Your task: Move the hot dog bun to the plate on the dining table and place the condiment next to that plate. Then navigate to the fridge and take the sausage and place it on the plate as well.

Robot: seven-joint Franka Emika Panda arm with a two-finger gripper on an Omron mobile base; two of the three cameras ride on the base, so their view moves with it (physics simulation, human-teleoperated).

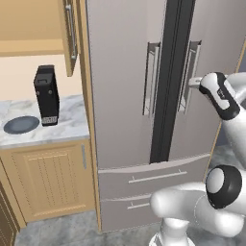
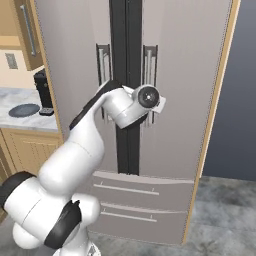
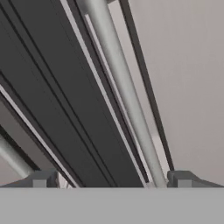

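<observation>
The claw (image 3: 111, 179) stands wide open against the tall grey stainless-steel fridge (image 1: 144, 96), its long vertical right-door handle (image 3: 120, 87) running toward eleven o'clock beside the right fingertip (image 3: 186, 178). Closing off-centre risks missing the bar — the door stays shut.

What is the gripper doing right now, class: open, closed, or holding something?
Gripper: open, holding nothing; the right door handle of the fridge runs up between its fingertips.
</observation>
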